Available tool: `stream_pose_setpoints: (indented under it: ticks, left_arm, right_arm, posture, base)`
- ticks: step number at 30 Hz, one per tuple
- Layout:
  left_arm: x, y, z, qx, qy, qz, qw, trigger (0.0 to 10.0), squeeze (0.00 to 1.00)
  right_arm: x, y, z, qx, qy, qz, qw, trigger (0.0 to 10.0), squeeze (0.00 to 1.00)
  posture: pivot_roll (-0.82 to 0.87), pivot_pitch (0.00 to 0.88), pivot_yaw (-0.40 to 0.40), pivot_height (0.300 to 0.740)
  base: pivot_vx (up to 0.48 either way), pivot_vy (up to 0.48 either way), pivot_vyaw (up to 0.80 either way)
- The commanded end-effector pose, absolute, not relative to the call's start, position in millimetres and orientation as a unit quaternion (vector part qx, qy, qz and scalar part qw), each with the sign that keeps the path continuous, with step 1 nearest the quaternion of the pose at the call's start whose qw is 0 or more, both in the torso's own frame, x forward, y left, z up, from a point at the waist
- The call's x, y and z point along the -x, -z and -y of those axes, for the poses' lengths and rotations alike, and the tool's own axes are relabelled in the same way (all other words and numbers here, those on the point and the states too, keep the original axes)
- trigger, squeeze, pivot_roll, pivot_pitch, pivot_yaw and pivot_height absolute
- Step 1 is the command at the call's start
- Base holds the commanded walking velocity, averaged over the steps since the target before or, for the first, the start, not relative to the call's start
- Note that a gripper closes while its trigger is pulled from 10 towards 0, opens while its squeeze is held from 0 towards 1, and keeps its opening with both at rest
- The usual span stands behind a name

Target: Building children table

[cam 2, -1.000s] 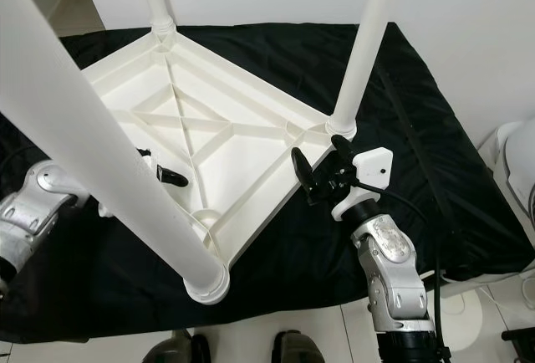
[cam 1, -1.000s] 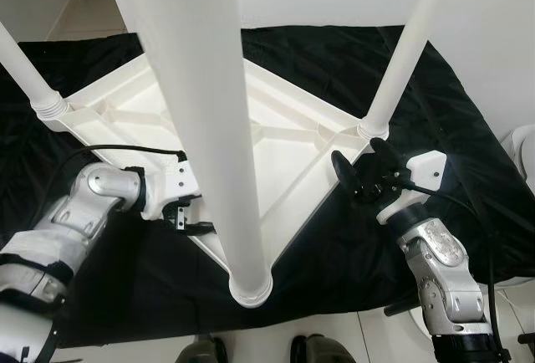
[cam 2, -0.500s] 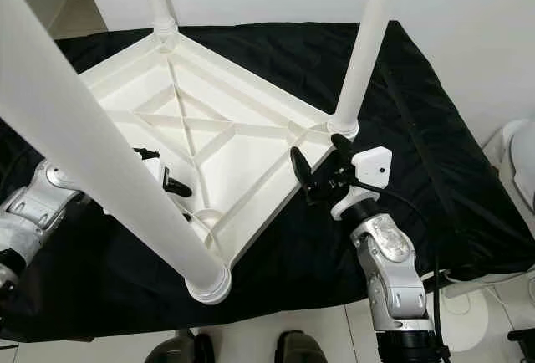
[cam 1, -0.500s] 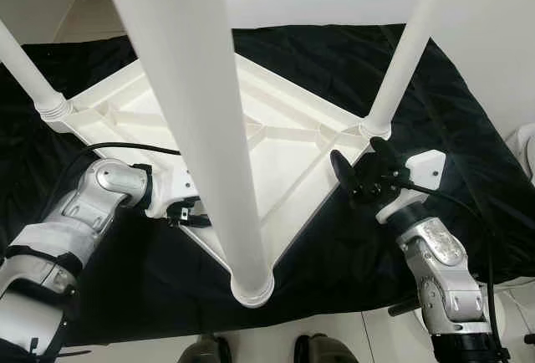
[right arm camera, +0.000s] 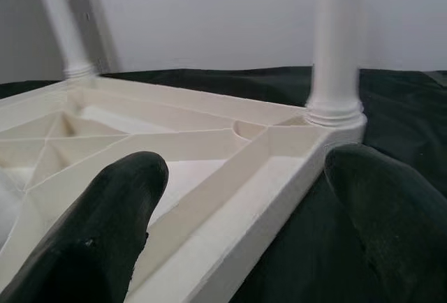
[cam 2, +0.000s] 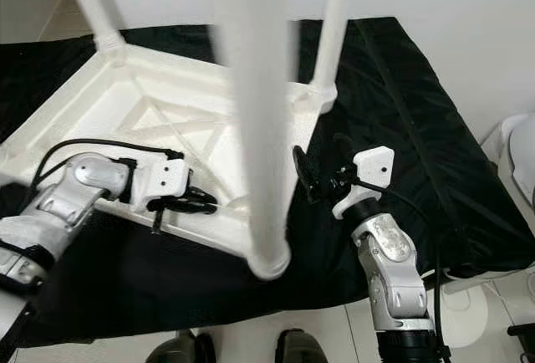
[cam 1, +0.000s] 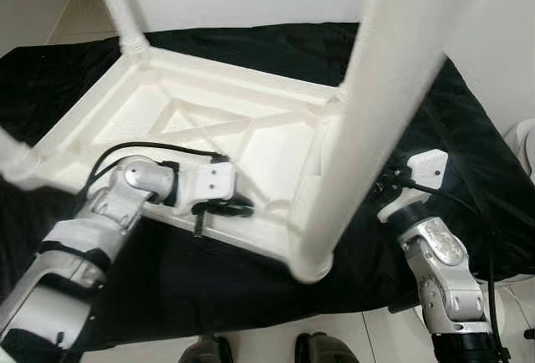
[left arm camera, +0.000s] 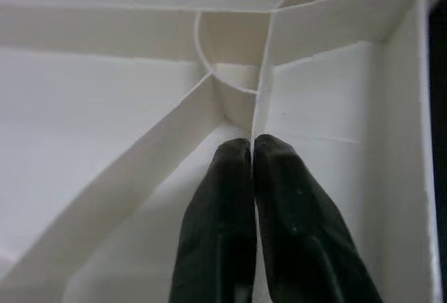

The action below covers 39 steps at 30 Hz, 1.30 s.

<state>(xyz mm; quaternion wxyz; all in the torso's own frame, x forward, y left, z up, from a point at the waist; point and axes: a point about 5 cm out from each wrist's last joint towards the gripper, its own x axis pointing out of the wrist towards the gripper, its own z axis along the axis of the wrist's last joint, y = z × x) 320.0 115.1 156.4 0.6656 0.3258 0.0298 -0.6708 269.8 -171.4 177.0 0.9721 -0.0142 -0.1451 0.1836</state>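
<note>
Table (cam 1: 192,120) turned on black cloth (cam 1: 435,112)

Both head views look steeply down from above the upturned white table (cam 2: 159,112), sharing its ribbed underside and legs. The left wrist camera sits close inside that underside, facing a rib junction. The right wrist camera views the table's corner low from just beside it.

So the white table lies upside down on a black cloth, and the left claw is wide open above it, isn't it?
Not quite. The left claw is shut, its two black fingers pinching a thin rib on the table's underside, as the left wrist view shows. The table does lie upside down on the black cloth.
</note>
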Motion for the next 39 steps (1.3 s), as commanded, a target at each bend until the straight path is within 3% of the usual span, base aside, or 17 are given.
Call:
stream_pose_setpoints:
  ticks: [1,2,4,5,10,11,18,19,26,32,39]
  left_arm:
    - [-330.0,-143.3,-114.6,-0.317,0.57,-0.019,0.758,4.3,0.0]
    - [-330.2,-143.6,-109.1,-0.314,0.567,-0.01,0.762,6.7,0.0]
    - [-330.1,-143.9,-105.6,-0.312,0.565,-0.005,0.764,6.7,0.0]
    - [-330.6,-144.3,-100.5,-0.312,0.559,0.003,0.768,9.7,0.0]
    - [-332.8,-143.4,-92.2,-0.305,0.543,0.01,0.782,10.0,0.0]
    - [-334.7,-144.0,-93.9,-0.287,0.539,0.01,0.792,10.0,1.0]
    - [-341.7,-153.0,-104.4,-0.284,0.514,0.022,0.809,10.0,1.0]
    - [-343.1,-155.8,-107.4,-0.274,0.507,0.018,0.817,10.0,0.0]
    - [-339.7,-171.1,-115.1,-0.229,0.486,0.034,0.843,10.0,0.0]
    - [-330.6,-182.6,-125.7,-0.167,0.46,0.044,0.871,10.0,0.0]
    - [-314.9,-195.1,-133.1,-0.117,0.434,0.086,0.889,10.0,0.0]
  right_arm:
    - [-272.7,-175.7,171.8,0.013,-0.172,0.144,0.974,10.0,0.0]
    - [-274.2,-175.6,172.2,0.011,-0.166,0.145,0.975,10.0,0.0]
    - [-275.1,-175.5,172.4,0.01,-0.162,0.145,0.976,10.0,0.0]
    - [-276.9,-175.6,173.1,0.012,-0.154,0.145,0.977,10.0,0.0]
    - [-282.5,-176.0,180.1,0.015,-0.111,0.143,0.983,10.0,0.0]
    - [-284.5,-175.1,187.4,0.01,-0.078,0.138,0.987,10.0,0.0]
    - [-285.3,-174.2,193.8,-0.008,-0.036,0.133,0.99,10.0,0.0]
    - [-285.2,-173.1,195.5,-0.01,-0.027,0.128,0.991,10.0,0.0]
    - [-278.6,-170.1,200.8,0.001,-0.023,0.123,0.992,10.0,0.0]
    - [-256.0,-177.5,204.6,-0.012,-0.066,0.158,0.985,10.0,0.0]
    - [-230.3,-180.8,215.1,-0.006,-0.135,0.133,0.982,10.0,0.0]
  posture:
    - [-0.1,0.146,0.065,0.74]
    - [-0.09,0.145,0.061,0.74]
    - [-0.09,0.145,0.061,0.74]
    - [-0.1,0.145,0.06,0.74]
    - [-0.1,0.146,0.063,0.74]
    - [-0.11,0.15,0.063,0.74]
    - [-0.11,0.152,0.07,0.74]
    - [-0.11,0.151,0.074,0.74]
    - [-0.11,0.145,0.079,0.74]
    - [-0.12,0.142,0.078,0.74]
    - [-0.13,0.126,0.074,0.74]
  base:
    - [0.0,0.0,0.0]
    - [0.0,0.0,0.0]
    - [0.0,0.0,0.0]
    - [0.0,0.0,0.0]
    - [0.0,0.0,0.0]
    - [0.0,0.0,0.0]
    - [0.0,0.0,0.0]
    - [0.0,0.0,0.0]
    - [0.0,0.0,0.0]
    - [0.0,0.0,0.0]
    - [0.0,0.0,0.0]
